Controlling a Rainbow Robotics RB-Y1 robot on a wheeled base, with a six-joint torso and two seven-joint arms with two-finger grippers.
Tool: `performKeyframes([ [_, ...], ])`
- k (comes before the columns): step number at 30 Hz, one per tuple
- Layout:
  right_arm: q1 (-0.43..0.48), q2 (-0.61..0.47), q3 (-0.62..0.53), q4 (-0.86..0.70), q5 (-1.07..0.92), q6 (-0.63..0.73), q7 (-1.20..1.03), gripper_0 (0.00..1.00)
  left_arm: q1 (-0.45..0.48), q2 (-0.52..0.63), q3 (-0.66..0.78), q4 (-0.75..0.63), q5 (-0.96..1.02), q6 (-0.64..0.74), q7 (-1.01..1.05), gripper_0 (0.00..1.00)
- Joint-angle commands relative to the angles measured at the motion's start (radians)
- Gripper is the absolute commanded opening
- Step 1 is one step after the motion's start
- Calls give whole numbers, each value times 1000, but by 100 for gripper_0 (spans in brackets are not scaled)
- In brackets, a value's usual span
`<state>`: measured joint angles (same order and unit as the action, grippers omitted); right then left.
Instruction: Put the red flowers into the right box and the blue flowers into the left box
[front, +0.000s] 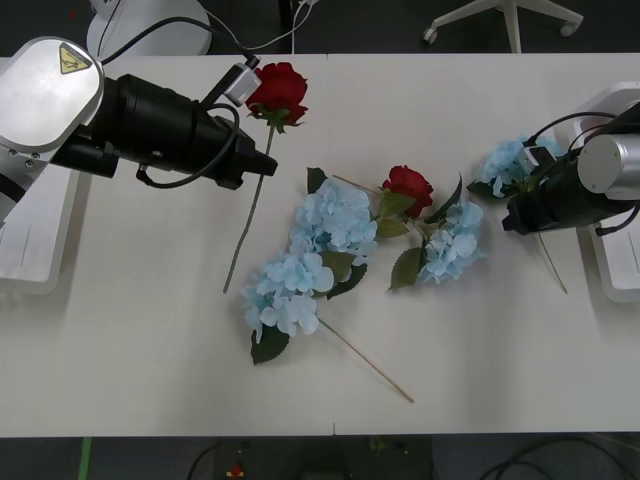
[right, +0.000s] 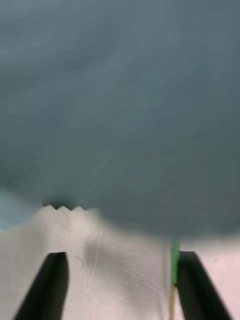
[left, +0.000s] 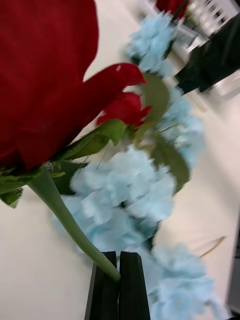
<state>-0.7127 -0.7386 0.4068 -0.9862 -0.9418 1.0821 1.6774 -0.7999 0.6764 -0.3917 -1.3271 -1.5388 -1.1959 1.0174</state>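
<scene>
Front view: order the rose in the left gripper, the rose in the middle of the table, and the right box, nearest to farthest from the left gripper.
1. Held rose, stem clamped in the left gripper.
2. Middle rose, table centre among blue flowers.
3. Right box, far right edge.

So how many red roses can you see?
3. One red rose is far on the table's left side, its stem pinched in the left gripper. Another red rose lies mid-table among blue hydrangeas, and a third is by the right box. More may be hidden.
</scene>
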Motion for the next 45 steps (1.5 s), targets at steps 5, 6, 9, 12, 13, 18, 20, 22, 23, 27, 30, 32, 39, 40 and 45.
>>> performKeyframes([
  [5, -50, 21, -6, 7, 8, 1, -36, 0, 5, 29, 24, -70, 309, 32, 13, 0],
  [6, -50, 21, -6, 7, 8, 6, -36, 0, 5, 31, 24, -87, 333, 44, 17, 0],
  [9, -48, 16, -6, 6, 8, 22, -30, 0, 4, 29, 24, -126, 393, 79, 30, 0],
  [12, -48, 7, -6, 6, 8, 64, -22, 0, 5, 28, 24, -156, 442, 102, 40, 0],
  [13, -48, 5, -8, 7, 8, 78, -19, 0, 5, 26, 24, -164, 454, 108, 41, 0],
  [18, -48, -5, -6, 7, 6, 114, -7, 0, 4, 8, 24, -207, 486, 142, 44, 0],
  [20, -48, -5, -8, 7, 5, 121, -7, 0, 4, -1, 24, -219, 493, 151, 43, 0],
  [22, -48, -7, -8, 7, 5, 124, -7, 2, 4, -14, 24, -227, 502, 156, 43, 0],
  [23, -48, -5, -8, 7, 5, 124, -7, 15, 4, -17, 24, -231, 503, 156, 41, 0],
  [27, -48, -7, -8, 7, 5, 128, -5, 64, 5, -32, 24, -241, 503, 156, 41, 0],
  [30, -50, -15, -8, 7, -3, 139, 1, 75, 5, -43, 24, -245, 502, 156, 40, 0],
  [32, -50, -27, -17, 6, -23, 154, 24, 79, 5, -50, 24, -245, 502, 156, 40, 0],
  [39, -50, -119, -95, 6, -269, 280, 183, 83, 5, -50, 24, -245, 502, 156, 40, 0],
  [40, -50, -131, -105, 4, -308, 302, 203, 83, 5, -50, 24, -245, 502, 156, 40, 0],
  [45, -48, -166, -171, 4, -494, 412, 266, 84, 5, -50, 24, -245, 502, 156, 40, 0],
])
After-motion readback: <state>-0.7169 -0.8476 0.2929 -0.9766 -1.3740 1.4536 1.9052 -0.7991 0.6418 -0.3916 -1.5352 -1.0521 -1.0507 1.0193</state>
